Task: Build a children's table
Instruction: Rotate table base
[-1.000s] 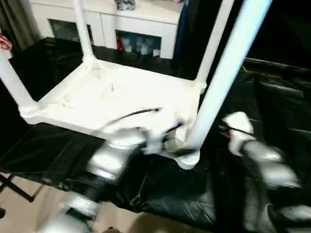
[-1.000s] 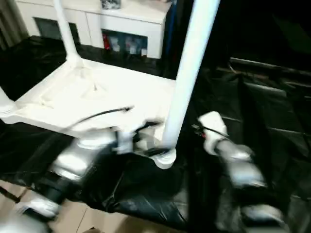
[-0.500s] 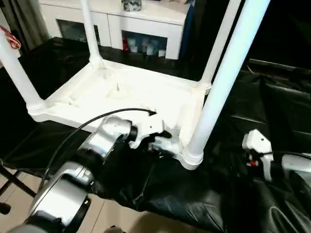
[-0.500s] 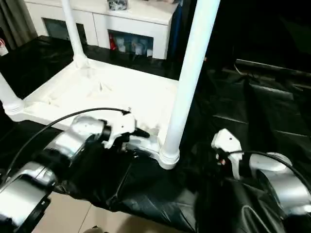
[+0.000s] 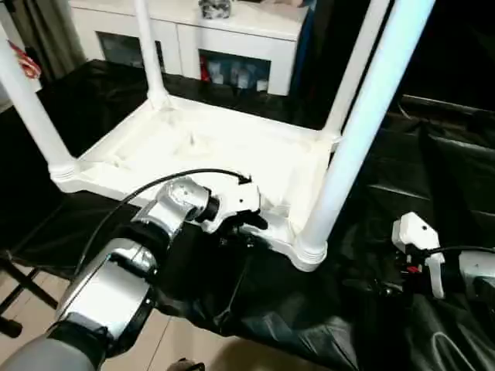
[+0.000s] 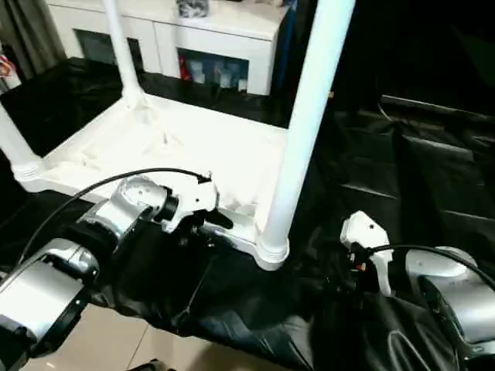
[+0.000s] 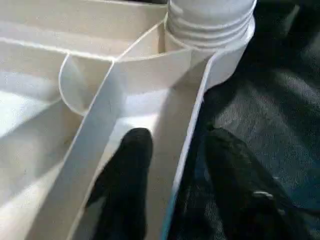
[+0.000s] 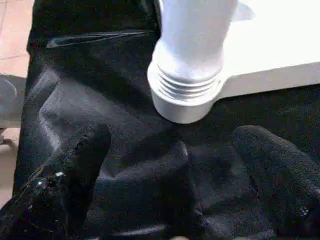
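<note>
The children's table (image 5: 209,147) lies upside down on a black sheet, white, with its ribbed underside up and its legs standing in the corner sockets. The near right leg (image 5: 363,116) rises from a ringed socket (image 5: 309,251). My left gripper (image 7: 177,137) straddles the near rim wall beside that socket. One black finger (image 7: 132,160) lies inside the rim channel and the other is outside on the sheet, with a small gap to the wall. My right gripper (image 8: 175,137) hovers open over the sheet just short of the same socket (image 8: 187,95), holding nothing.
A white cabinet (image 5: 193,39) with glass doors stands behind the table. The crumpled black sheet (image 5: 433,154) covers the work surface to the right. The surface's near edge drops to a tan floor (image 5: 31,317) at the lower left, where a black stand leg (image 5: 15,282) shows.
My left gripper has settled on the near rim and its fingers have drawn closer around the wall. My right arm has pulled back from the leg towards the right. The camera has shifted.
</note>
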{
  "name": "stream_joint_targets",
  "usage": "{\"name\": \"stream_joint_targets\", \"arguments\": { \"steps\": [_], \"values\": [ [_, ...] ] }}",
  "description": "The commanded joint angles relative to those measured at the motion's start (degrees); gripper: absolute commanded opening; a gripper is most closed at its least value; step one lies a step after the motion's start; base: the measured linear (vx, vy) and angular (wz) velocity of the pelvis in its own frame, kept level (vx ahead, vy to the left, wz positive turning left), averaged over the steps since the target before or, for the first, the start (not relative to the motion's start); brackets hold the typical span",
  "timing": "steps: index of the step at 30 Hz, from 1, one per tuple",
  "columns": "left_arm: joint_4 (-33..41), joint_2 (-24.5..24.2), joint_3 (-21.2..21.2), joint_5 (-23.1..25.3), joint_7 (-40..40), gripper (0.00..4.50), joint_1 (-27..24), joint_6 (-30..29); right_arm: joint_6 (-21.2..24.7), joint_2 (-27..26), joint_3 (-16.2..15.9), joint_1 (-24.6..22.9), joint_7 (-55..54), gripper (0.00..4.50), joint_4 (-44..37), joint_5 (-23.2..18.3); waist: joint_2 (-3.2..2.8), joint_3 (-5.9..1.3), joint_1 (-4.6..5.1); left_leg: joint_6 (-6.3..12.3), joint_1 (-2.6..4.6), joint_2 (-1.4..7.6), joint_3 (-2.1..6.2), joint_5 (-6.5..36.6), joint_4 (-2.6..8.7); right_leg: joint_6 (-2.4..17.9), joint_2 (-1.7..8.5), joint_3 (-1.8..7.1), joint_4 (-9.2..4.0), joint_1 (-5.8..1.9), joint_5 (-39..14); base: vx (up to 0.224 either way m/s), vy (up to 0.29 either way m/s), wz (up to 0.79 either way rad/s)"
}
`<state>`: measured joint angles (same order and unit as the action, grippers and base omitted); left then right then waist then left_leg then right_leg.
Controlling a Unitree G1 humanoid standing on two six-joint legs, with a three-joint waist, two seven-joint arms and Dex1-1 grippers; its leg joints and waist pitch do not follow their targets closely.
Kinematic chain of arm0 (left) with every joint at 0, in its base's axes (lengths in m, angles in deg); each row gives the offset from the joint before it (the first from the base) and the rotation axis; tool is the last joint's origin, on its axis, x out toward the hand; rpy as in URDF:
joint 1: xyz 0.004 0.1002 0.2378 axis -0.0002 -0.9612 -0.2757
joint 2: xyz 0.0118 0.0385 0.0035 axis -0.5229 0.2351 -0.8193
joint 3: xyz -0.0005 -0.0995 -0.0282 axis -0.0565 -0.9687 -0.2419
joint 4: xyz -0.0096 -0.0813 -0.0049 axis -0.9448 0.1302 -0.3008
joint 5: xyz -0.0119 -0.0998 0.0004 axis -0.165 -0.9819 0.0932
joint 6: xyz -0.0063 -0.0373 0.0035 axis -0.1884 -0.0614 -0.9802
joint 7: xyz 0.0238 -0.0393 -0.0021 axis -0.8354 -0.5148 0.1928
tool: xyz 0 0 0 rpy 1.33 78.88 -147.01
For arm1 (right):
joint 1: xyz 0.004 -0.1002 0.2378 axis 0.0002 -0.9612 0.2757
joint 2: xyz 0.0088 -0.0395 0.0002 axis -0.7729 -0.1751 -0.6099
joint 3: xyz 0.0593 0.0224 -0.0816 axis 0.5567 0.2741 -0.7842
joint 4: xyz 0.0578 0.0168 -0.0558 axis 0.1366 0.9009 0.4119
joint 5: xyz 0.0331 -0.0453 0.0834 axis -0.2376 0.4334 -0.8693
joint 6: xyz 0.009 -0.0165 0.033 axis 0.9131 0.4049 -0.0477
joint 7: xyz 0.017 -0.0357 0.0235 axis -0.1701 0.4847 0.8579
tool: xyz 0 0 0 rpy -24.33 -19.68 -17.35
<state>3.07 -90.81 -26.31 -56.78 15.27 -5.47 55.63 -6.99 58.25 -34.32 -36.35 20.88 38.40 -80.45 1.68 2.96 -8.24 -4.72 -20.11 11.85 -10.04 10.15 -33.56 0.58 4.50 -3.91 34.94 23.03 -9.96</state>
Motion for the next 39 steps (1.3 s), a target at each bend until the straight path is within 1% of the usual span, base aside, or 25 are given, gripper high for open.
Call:
{"name": "stream_joint_targets", "arguments": {
  "steps": [1, 3, 4, 7, 11, 12, 14, 17, 18, 20, 21, 22, 24, 26, 27, 28, 29, 30, 31, 32, 33, 34, 35, 36, 39],
  "values": [
    [-1.0, 0.2, 0.3, 1.1, -0.6, 1.71, 1.5, 0.1, 0.9, 0.9, 0.9, 0.0, 0.1, 4.5, -0.9, -0.9, 0.3, -3.5, -0.18, 2.92, 0.21, 1.18, 0.37, 14.3, 3.6, 9.3, 3.56, 2.24, -5.19, -3.27, -16.7, 0.0, 0.0, 0.0],
    [-1.7, 0.4, 0.3, 1.6, -0.9, 1.41, 1.8, -0.2, 1.2, 1.0, 0.9, 0.0, 0.1, 4.5, -1.1, -1.0, 0.3, -3.52, -0.19, 2.86, 0.16, 1.16, 0.36, 14.3, 3.56, 9.4, 3.64, 2.24, -5.2, -3.3, -16.7, 0.0, 0.0, 0.0],
    [-1.7, 0.4, 0.3, 1.6, -0.9, 1.4, 1.8, -0.2, 1.2, 1.0, 0.9, 0.0, 0.1, 4.5, -1.1, -1.0, 0.3, -3.52, -0.19, 2.74, 0.16, 1.17, 0.4, 14.4, 3.59, 9.5, 3.67, 2.21, -5.16, -3.34, -16.9, 0.0, 0.0, 0.0],
    [-3.5, 1.2, 0.1, 2.6, -0.1, 1.09, 2.7, -3.0, 1.8, 0.9, 0.7, 0.2, 0.4, 4.5, -1.7, -1.0, 0.42, -3.47, -0.16, 2.84, 0.12, 1.14, 0.39, 14.2, 3.56, 9.3, 3.7, 2.21, -5.22, -3.34, -17.5, 0.0, 0.0, 0.0],
    [-4.7, 1.7, 0.0, 3.6, 0.9, 0.88, 3.5, -4.8, 2.0, 0.9, 0.5, 0.3, 0.3, 4.5, -1.9, -1.0, 0.47, -3.49, -0.15, 3.04, 0.09, 1.13, 0.39, 13.7, 3.55, 9.4, 3.7, 2.22, -5.26, -3.33, -17.2, 0.0, 0.0, 0.0],
    [-4.9, 1.8, 0.0, 3.8, 0.7, 0.72, 3.8, -5.8, 2.0, 0.9, 0.5, 0.4, 0.3, 4.5, -2.0, -0.9, 0.49, -3.48, -0.13, 3.05, 0.09, 1.18, 0.44, 13.7, 3.59, 9.4, 3.71, 2.19, -5.23, -3.34, -17.1, 0.0, 0.0, 0.0],
    [-4.8, 1.9, -0.2, 3.7, -0.1, 0.72, 4.0, -6.8, 2.0, 0.8, 0.4, 0.5, 0.2, 4.5, -1.9, -0.9, 0.54, -3.46, -0.14, 3.05, 0.05, 1.14, 0.44, 13.7, 3.58, 9.5, 3.77, 2.2, -5.23, -3.39, -17.2, 0.0, 0.0, 0.0],
    [-4.6, 1.8, -0.3, 4.0, -1.0, 0.6, 4.2, -9.9, 1.9, 0.5, 0.0, 0.8, 0.1, 4.5, -1.8, -0.6, 0.54, -3.45, -0.07, 3.15, 0.04, 1.14, 0.43, 13.6, 3.6, 9.7, 3.83, 2.2, -5.27, -3.4, -17.5, 0.0, 0.0, 0.0],
    [-4.3, 2.0, -0.7, 3.9, -0.4, 0.46, 3.9, -13.1, 1.8, 0.0, -0.5, 1.1, -0.1, 4.5, -1.7, -0.3, 0.64, -3.4, -0.02, 3.22, -0.01, 1.08, 0.43, 13.4, 3.56, 9.8, 3.83, 2.17, -5.24, -3.42, -17.5, 0.0, 0.0, 0.0],
    [-3.9, 2.5, -1.7, 3.2, 2.0, 0.4, 3.4, -17.2, 1.0, -1.2, -0.8, 1.6, -1.1, 4.5, -1.1, 0.2, 0.64, -3.36, 0.07, 3.29, -0.04, 1.03, 0.41, 13.4, 3.56, 9.7, 3.81, 2.14, -5.3, -3.4, -18.0, 0.0, 0.0, 0.0],
    [-3.9, 2.5, -1.7, 3.2, 2.0, 0.31, 3.4, -17.2, 1.0, -1.2, -0.8, 1.6, -1.1, 4.5, -1.1, 0.2, 0.63, -3.3, 0.23, 3.18, -0.08, 0.97, 0.45, 13.8, 3.59, 9.2, 3.85, 2.02, -5.54, -3.38, -20.3, 0.0, 0.0, 0.0],
    [-3.6, 2.6, -2.1, 2.9, 2.7, 0.31, 3.0, -18.0, 0.5, -1.8, -0.9, 1.9, -1.6, 4.5, -0.9, 0.4, 0.84, -3.27, 0.19, 3.22, -0.03, 0.98, 0.45, 13.9, 3.6, 9.0, 3.85, 2.01, -5.65, -3.32, -20.9, 0.0, 0.0, 0.0],
    [-2.4, 3.1, -3.7, 1.8, 5.0, 0.23, 1.8, -19.7, -0.1, -3.4, -1.1, 2.7, -3.3, 4.5, 0.0, 1.0, 0.82, -3.24, 0.41, 3.02, -0.19, 0.96, 0.55, 14.0, 3.66, 8.7, 3.88, 1.92, -5.6, -3.3, -22.0, 0.0, 0.0, 0.0],
    [-0.3, 3.3, -4.9, 1.0, 6.9, 0.14, 0.3, -20.2, -0.7, -4.7, -1.6, 3.3, -4.8, 4.5, 0.9, 1.9, 0.96, -3.27, 0.5, 3.02, -0.12, 0.98, 0.54, 14.1, 3.65, 8.5, 3.9, 1.89, -5.67, -3.24, -22.5, 0.0, 0.0, 0.0],
    [0.8, 3.4, -5.3, 0.6, 7.6, 0.11, -0.4, -20.6, -1.1, -5.2, -1.8, 3.6, -5.6, 4.5, 1.4, 2.4, 0.86, -3.17, 0.79, 3.07, -0.27, 0.94, 0.6, 14.4, 3.78, 8.1, 3.85, 1.83, -5.88, -3.24, -23.5, 0.0, 0.0, 0.0],
    [3.0, 3.5, -5.9, 0.1, 8.3, 0.07, -1.8, -20.6, -1.9, -6.1, -1.9, 4.0, -6.8, 4.5, 2.3, 3.1, 1.17, -3.22, 0.87, 3.13, -0.23, 0.9, 0.54, 14.2, 3.67, 7.9, 3.87, 1.87, -5.83, -3.17, -23.7, 0.0, 0.0, 0.0],
    [4.8, 3.6, -6.3, -0.3, 8.6, 0.07, -2.9, -20.9, -2.3, -6.9, -1.9, 4.4, -7.9, 4.5, 3.0, 3.6, 1.09, -3.24, 1.03, 3.04, -0.39, 0.97, 0.63, 14.0, 3.74, 8.0, 3.93, 1.86, -5.67, -3.25, -23.5, 0.0, 0.0, 0.0],
    [7.1, 3.6, -6.5, -0.4, 8.9, 0.03, -4.0, -22.0, -2.5, -7.8, -1.9, 4.9, -9.0, 4.5, 3.7, 4.0, 1.26, -3.28, 1.28, 3.19, -0.2, 1.0, 0.5, 13.8, 3.68, 8.1, 3.88, 1.88, -5.76, -2.96, -23.8, 0.0, 0.0, 0.0],
    [10.8, 3.5, -6.4, -0.4, 8.7, 0.03, -6.1, -22.7, -2.7, -9.3, -1.8, 5.5, -10.3, 4.5, 4.7, 4.1, 1.13, -3.3, 1.39, 3.31, -0.31, 1.07, 0.56, 13.5, 3.77, 8.2, 4.0, 1.94, -5.64, -3.02, -23.5, 0.0, 0.0, 0.0],
    [12.6, 3.5, -6.3, -0.5, 8.4, 0.03, -7.1, -22.7, -2.8, -10.0, -1.7, 5.8, -10.7, 4.5, 5.0, 4.1, 1.08, -3.24, 1.48, 3.44, -0.34, 1.05, 0.49, 13.4, 3.83, 8.2, 3.89, 1.96, -5.77, -2.94, -23.6, 0.0, 0.0, 0.0],
    [14.7, 3.2, -6.0, -0.3, 8.1, 0.03, -8.6, -21.7, -3.1, -10.9, -1.8, 6.2, -11.7, 4.5, 5.7, 4.4, 1.44, -3.29, 1.51, 3.57, -0.34, 1.04, 0.45, 13.3, 3.78, 8.0, 3.87, 1.94, -5.78, -2.93, -23.6, 0.0, 0.0, 0.0],
    [16.7, 2.8, -5.6, -0.1, 7.7, 0.03, -9.9, -20.9, -3.4, -11.6, -2.1, 6.5, -12.5, 4.5, 6.4, 4.9, 1.09, -3.29, 1.53, 3.59, -0.35, 1.03, 0.45, 13.1, 3.85, 7.8, 3.88, 2.0, -5.75, -2.83, -23.6, 0.0, 0.0, 0.0],
    [17.5, 2.6, -5.5, -0.1, 7.5, 0.03, -10.5, -20.9, -3.7, -11.9, -2.2, 6.6, -12.8, 4.5, 6.7, 5.1, 1.11, -3.42, 1.52, 3.49, -0.27, 1.16, 0.46, 13.0, 3.84, 8.0, 3.97, 2.02, -5.64, -2.83, -23.2, 0.0, 0.0, 0.0],
    [18.3, 2.5, -5.6, -0.5, 7.1, 0.03, -11.2, -19.8, -3.9, -12.2, -2.4, 6.7, -13.0, 4.5, 7.0, 5.3, 0.86, -3.3, 1.45, 3.45, -0.06, 1.19, 0.34, 13.6, 3.91, 8.0, 3.74, 2.12, -5.73, -2.57, -22.6, 0.0, 0.0, 0.0],
    [20.5, 2.2, -5.9, -1.3, 6.9, 0.03, -12.7, -18.0, -4.3, -12.8, -2.6, 6.8, -13.5, 4.5, 7.5, 5.4, 0.9, -3.34, 1.48, 3.35, -0.32, 1.14, 0.38, 13.3, 4.05, 7.8, 3.78, 2.17, -5.56, -2.83, -21.5, 0.0, 0.0, 0.0]
  ]
}}
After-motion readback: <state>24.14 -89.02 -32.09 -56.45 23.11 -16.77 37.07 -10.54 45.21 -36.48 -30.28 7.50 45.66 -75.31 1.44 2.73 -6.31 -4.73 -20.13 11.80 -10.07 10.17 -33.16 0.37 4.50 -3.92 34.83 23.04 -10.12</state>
